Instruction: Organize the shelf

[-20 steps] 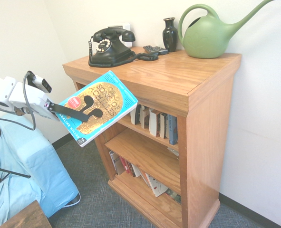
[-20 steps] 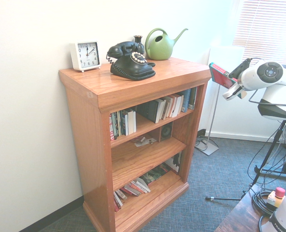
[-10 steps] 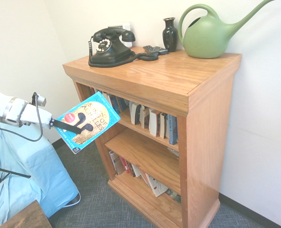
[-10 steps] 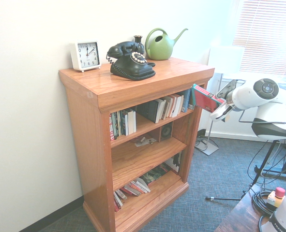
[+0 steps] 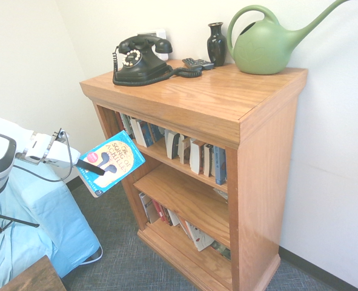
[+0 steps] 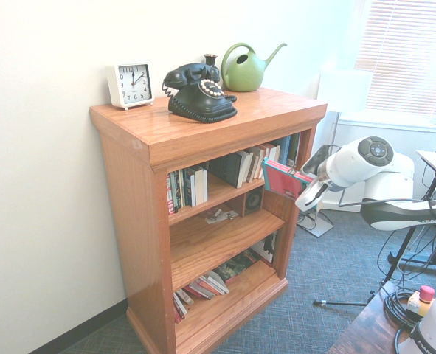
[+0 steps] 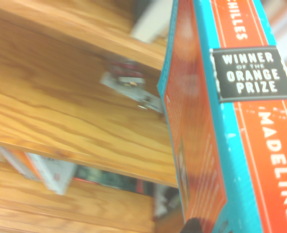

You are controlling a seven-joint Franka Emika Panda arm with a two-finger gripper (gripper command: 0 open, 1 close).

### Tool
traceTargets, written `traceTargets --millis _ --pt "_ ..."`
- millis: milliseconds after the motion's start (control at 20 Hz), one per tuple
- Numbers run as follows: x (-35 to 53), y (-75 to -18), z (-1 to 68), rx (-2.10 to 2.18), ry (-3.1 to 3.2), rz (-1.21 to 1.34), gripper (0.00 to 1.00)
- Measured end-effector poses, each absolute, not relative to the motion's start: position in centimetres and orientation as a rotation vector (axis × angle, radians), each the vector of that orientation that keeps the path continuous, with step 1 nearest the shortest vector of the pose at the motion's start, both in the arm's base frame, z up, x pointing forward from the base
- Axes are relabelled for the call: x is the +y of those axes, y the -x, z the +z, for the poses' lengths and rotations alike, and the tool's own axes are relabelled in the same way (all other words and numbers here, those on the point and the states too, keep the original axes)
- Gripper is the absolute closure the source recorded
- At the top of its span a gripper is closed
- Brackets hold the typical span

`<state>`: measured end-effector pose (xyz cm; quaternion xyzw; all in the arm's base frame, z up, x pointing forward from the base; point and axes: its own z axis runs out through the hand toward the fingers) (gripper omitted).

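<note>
Over on the left of the first exterior view, the gripper (image 5: 94,168) has its dark fingers clamped on a teal paperback (image 5: 111,163), gold cover tilted up, title partly readable as "SONG OF". Close in, the wrist view reads the spine: "WINNER OF THE ORANGE PRIZE" and "MADELINE" on orange. Moving right, there's the shelf (image 5: 227,103), warm oak grain against a white wall on grey-blue carpet, with a black rotary phone (image 5: 139,59), dark vase (image 5: 216,43) and green watering can (image 5: 269,45) on top. The second exterior view adds a white alarm clock (image 6: 130,84) and window blinds (image 6: 409,51), with the book just beside the shelf's top opening.
</note>
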<state>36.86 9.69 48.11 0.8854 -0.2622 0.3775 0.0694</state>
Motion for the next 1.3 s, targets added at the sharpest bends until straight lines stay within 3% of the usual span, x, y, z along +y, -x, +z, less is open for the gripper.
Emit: traceTargets --millis 1300 --pt "14.0 -48.1 42.2 -0.943 -2.895 1.17 1.0"
